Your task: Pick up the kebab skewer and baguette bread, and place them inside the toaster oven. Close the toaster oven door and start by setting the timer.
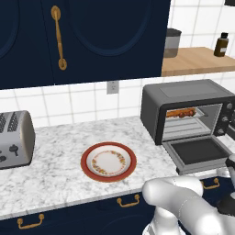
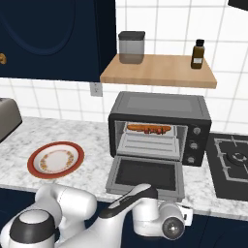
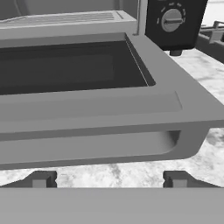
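Marble counter [image 1: 59, 151] under dark blue cabinets. Toaster oven [image 2: 160, 127] on counter, toaster oven door [image 2: 145, 175] dropped flat open. Baguette bread [image 2: 138, 128] and kebab skewer [image 2: 156, 129] lie on rack inside, side by side. Plate [image 1: 109, 161] bare. Gripper [image 3: 109, 180] low before door handle, fingers spread wide, holding nothing.

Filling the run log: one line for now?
food: on rack | toaster oven door: down | plate: bare | pincer: open, below handle
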